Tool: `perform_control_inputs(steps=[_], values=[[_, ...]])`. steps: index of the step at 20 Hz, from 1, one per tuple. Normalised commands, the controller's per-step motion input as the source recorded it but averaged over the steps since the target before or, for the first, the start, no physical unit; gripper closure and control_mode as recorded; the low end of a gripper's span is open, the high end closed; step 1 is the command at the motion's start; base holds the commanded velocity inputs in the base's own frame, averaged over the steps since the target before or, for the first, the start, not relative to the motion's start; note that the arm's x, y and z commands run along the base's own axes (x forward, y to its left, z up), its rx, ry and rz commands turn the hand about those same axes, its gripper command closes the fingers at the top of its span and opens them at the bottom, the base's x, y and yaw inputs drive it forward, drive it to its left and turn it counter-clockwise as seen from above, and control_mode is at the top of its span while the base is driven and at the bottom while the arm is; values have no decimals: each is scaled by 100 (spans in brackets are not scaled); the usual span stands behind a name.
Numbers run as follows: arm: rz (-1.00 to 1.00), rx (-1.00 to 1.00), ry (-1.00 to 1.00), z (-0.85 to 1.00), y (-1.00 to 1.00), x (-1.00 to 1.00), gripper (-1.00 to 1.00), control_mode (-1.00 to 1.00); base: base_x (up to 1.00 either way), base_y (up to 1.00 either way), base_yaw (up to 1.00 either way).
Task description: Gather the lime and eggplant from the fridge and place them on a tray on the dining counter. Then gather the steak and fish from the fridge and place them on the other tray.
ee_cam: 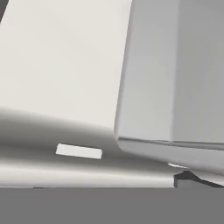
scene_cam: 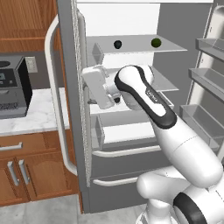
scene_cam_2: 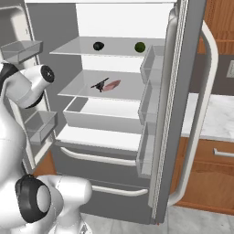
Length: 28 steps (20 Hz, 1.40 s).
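Tool first: it sits at the end of the white arm, up against the inner edge of the left door of the fridge, about level with the middle shelf. In the hand view, pale walls and a shelf edge crowd in close. I cannot tell whether its jaws stand apart or together, and nothing shows between them.

Further in, on the middle shelf, a pink flat piece lies just beside a thin dark shape. These are probably the meat and fish, though they are too small to be sure.

Higher up, on the top shelf, the eggplant rests to the left and the lime to the right, well apart, both near the front edge.

Both should be light. The lime looks firm, smooth and round, so it will likely roll at a nudge. It is best taken across its middle with the pads level, closing squarely so it does not squirt out. The eggplant is a glossy rounded lump, likely slightly softer. Hold it across the widest part with modest pressure. The tool is below both, so it must rise a shelf before reaching in.
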Motion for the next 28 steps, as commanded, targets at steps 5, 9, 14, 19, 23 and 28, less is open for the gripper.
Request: perform_control_inputs(steps=[5, 9, 14, 19, 23, 28], values=[[1, -19, -23, -1, -3, -65, -100, -100, 0, 0, 0], [0, -19, -27, 0, -46, -80, -100, -100, 0, 0, 0], [0, -21, -15, 1, -74, -63, -100, -100, 0, 0, 0], [-5, -23, -7, 1, -68, -46, -100, -100, 0, 0, 0], [-12, -21, 0, 4, -60, -35, -100, -100, 0, 0, 0], [-20, -18, 0, 0, -61, -28, -100, -100, 0, 0, 0]])
